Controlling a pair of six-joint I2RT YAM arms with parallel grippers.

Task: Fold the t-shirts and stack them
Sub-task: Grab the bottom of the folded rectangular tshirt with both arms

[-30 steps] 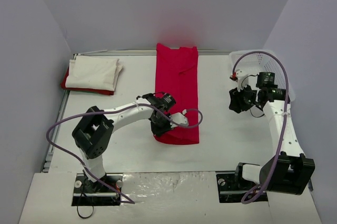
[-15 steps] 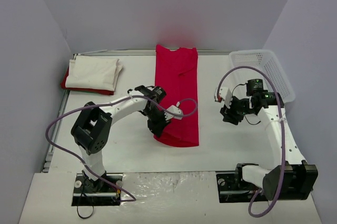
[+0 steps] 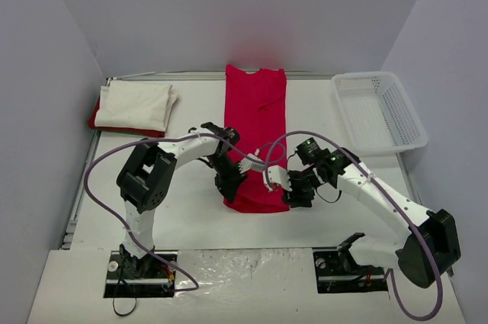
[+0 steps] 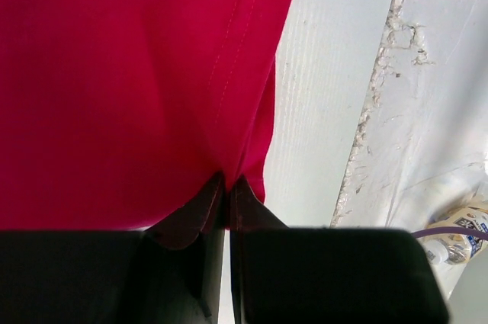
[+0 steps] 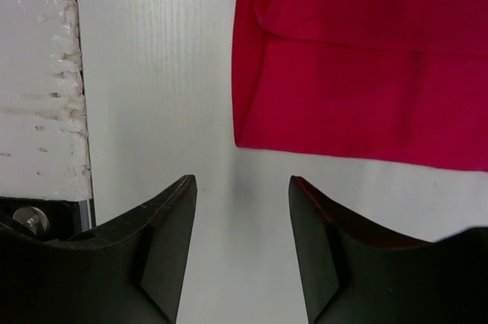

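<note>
Pinching the long folded bright red cloth t-shirt [image 3: 255, 114] at its 7 o'clock corner, the left gripper [image 4: 227, 187] is clamped; the right gripper [image 5: 242, 183], jaws parted, hovers at 5 o'clock.

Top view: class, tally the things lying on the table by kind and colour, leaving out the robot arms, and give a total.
White shirt: 1
Red shirts: 2, the long one in the middle and one under the white shirt
Basket: 1
Total: 4
</note>
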